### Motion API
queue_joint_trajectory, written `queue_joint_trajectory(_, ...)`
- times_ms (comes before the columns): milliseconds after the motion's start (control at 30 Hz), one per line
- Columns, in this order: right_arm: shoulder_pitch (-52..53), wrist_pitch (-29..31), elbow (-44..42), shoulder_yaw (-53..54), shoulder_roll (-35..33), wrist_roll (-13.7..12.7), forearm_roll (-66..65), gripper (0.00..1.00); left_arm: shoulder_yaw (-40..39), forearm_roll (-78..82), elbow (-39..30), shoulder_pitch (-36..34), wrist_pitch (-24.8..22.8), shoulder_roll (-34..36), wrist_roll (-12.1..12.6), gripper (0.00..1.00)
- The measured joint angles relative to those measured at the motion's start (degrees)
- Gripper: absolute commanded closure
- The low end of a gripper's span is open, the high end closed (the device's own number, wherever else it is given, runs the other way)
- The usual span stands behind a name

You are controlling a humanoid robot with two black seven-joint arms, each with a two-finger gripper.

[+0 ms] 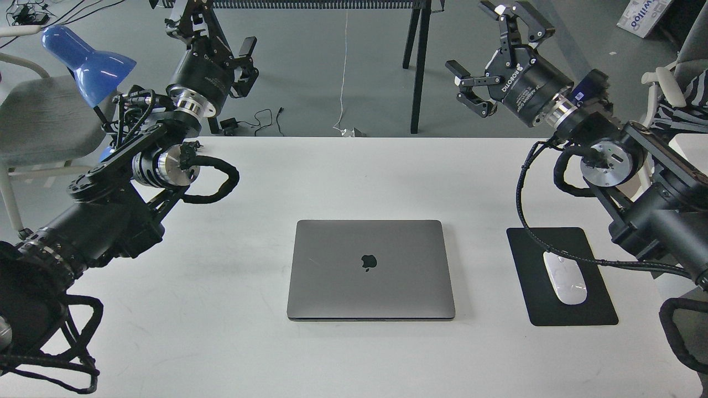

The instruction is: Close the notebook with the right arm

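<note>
The notebook (370,270) lies flat in the middle of the white table (221,342). Its space-grey lid is down and the dark apple logo faces up; keys and screen are hidden. My right gripper (477,44) is open and empty. It hangs high beyond the table's far edge, far behind and to the right of the notebook. The right arm (608,160) with its blue-marked camera module comes in from the right. My left gripper (213,27) is open and empty, high at the far left.
A black mouse pad (561,276) with a white mouse (564,276) lies right of the notebook, with the right arm's cable (531,221) hanging over it. A blue lamp (88,61) and a chair stand at far left. Black table legs stand behind the table.
</note>
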Motion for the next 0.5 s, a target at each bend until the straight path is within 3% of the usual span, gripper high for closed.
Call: queue_joint_trajectory(500, -0.25, -0.02, -0.08, 1.17, 0.58, 0.17, 0.00, 0.00, 0.06, 0.01, 0.03, 0.00, 0.00, 0.00, 0.00, 0.00)
